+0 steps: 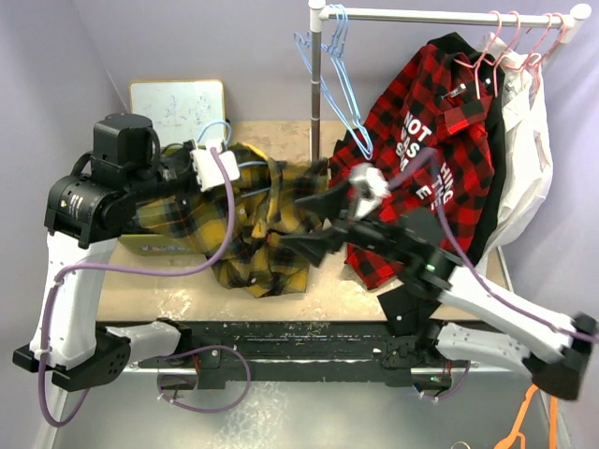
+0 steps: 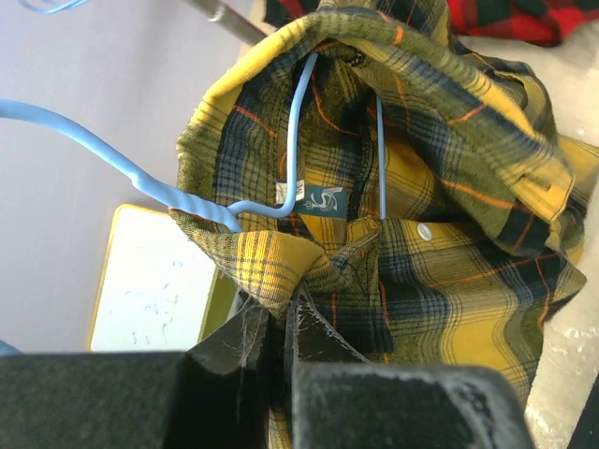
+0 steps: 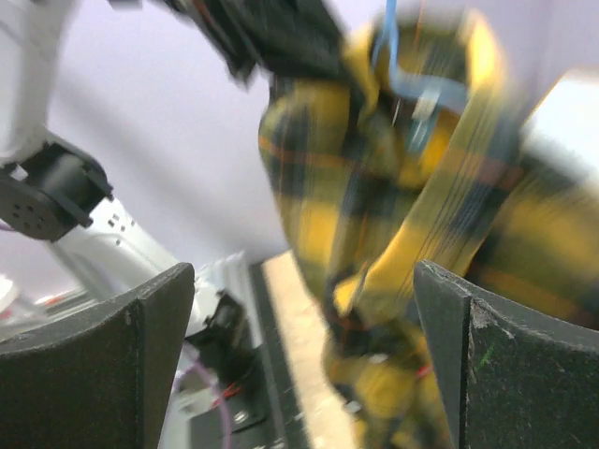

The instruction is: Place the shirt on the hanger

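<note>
I had the shirt point(image 1: 262, 234) draped from my left gripper point(image 2: 281, 320) down onto the middle of the table point(image 1: 140, 285), with my right gripper point(image 3: 299, 279) just to its right. The hanger point(image 2: 296, 112) sat inside the collar, hook poking out. Behind and right, another shirt point(image 1: 421, 131) hung from the rail point(image 1: 440, 16). A board point(image 1: 176, 105) stood at the back left.
</note>
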`<act>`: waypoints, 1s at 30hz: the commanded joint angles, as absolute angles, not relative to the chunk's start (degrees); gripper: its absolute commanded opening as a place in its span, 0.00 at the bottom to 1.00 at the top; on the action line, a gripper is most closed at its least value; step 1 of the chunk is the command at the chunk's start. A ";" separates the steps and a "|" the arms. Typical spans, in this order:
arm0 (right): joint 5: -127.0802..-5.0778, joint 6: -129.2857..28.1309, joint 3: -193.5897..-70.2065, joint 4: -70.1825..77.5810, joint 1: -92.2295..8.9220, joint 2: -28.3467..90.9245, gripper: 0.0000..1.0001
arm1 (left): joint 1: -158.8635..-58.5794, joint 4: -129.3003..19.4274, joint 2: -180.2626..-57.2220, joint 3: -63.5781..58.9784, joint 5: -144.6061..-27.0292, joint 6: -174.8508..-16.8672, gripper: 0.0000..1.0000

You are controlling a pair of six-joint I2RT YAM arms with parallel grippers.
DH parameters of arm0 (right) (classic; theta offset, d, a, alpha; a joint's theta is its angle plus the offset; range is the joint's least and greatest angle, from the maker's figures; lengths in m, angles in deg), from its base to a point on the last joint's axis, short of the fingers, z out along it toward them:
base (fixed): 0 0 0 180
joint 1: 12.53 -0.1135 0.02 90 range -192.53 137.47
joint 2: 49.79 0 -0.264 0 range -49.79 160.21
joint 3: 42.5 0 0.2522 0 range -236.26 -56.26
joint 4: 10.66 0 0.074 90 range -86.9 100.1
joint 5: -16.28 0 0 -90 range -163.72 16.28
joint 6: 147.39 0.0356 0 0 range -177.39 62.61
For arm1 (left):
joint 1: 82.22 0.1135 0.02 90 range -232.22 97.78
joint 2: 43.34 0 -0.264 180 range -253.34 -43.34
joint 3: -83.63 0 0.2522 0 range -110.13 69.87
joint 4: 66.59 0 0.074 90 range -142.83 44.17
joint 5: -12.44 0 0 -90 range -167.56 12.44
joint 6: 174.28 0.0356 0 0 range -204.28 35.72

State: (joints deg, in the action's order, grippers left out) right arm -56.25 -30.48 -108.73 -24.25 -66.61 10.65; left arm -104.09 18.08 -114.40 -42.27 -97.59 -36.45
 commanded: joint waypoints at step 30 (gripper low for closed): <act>-40.34 -79.52 -117.19 5.67 -60.61 10.60 0.27 | -106.04 29.26 -115.98 -36.94 -120.52 -14.79 0.00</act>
State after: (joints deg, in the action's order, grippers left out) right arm -46.34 -82.47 -115.22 9.28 -60.86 9.63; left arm -105.62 29.54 -115.47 -35.34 -115.77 -16.38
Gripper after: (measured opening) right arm 0.294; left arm 0.048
